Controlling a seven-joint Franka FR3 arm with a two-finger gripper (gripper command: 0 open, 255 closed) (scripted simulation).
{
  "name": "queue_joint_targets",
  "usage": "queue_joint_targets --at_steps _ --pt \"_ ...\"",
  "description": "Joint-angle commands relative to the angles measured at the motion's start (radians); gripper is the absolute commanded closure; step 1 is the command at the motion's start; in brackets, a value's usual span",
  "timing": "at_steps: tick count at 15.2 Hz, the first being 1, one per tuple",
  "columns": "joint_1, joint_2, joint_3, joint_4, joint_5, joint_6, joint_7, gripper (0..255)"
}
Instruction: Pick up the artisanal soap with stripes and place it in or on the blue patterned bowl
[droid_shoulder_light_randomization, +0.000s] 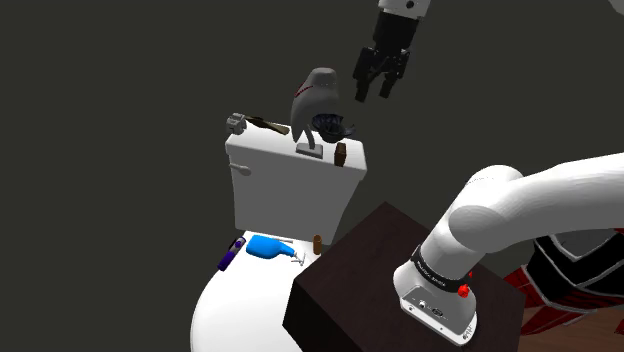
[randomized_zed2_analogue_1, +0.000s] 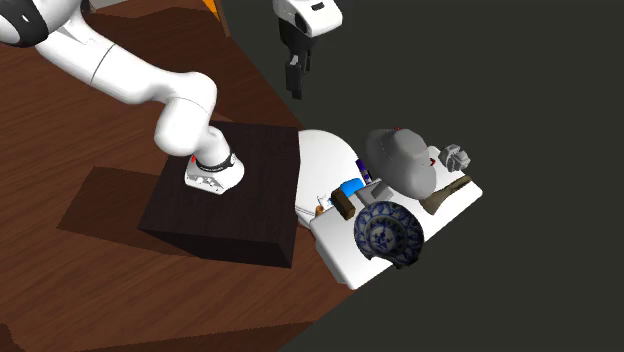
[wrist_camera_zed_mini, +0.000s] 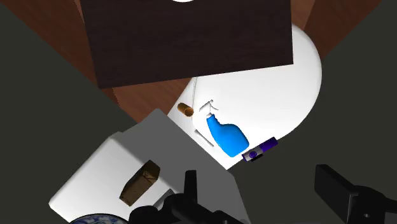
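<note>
Soap (randomized_zed2_analogue_1: 345, 204), a brown block whose stripes you can't make out, sits on the white tank (randomized_zed2_analogue_1: 340, 255). The blue patterned bowl (randomized_zed2_analogue_1: 388, 232) stands beside it there, half hidden by a grey hat-like shape (droid_shoulder_light_randomization: 316, 98) in the shoulder view. Your gripper (droid_shoulder_light_randomization: 371, 92) hangs above the tank, fingers spread, empty.

In the shoulder view, the toilet's tank (droid_shoulder_light_randomization: 290, 190) stands behind the closed toilet lid (droid_shoulder_light_randomization: 235, 305), and the stand (droid_shoulder_light_randomization: 365, 275) sits just beside the toilet on that view's right. On the tank top, a small lumpy object (droid_shoulder_light_randomization: 237, 122) lies at the far left corner with a long-handled tool (droid_shoulder_light_randomization: 270, 126) just to its right. The hat (droid_shoulder_light_randomization: 315, 95) is near the middle, the bowl (droid_shoulder_light_randomization: 332, 127) is right behind it, and the soap (droid_shoulder_light_randomization: 340, 153) stands at the right front edge. On the toilet lid near the tank lie a tube (droid_shoulder_light_randomization: 232, 254), a spray bottle (droid_shoulder_light_randomization: 268, 248) and a small cylinder (droid_shoulder_light_randomization: 318, 243), left to right. The end effector (droid_shoulder_light_randomization: 371, 97) hangs above the tank's right end.
</note>
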Motion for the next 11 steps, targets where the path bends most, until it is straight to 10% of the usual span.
queue_joint_targets --at_steps 1,11 --pt "0.000 0.000 0.000 0.000 0.000 0.000 0.000 0" --pt "-0.123 0.216 0.003 -0.106 -0.024 0.314 0.197 0"
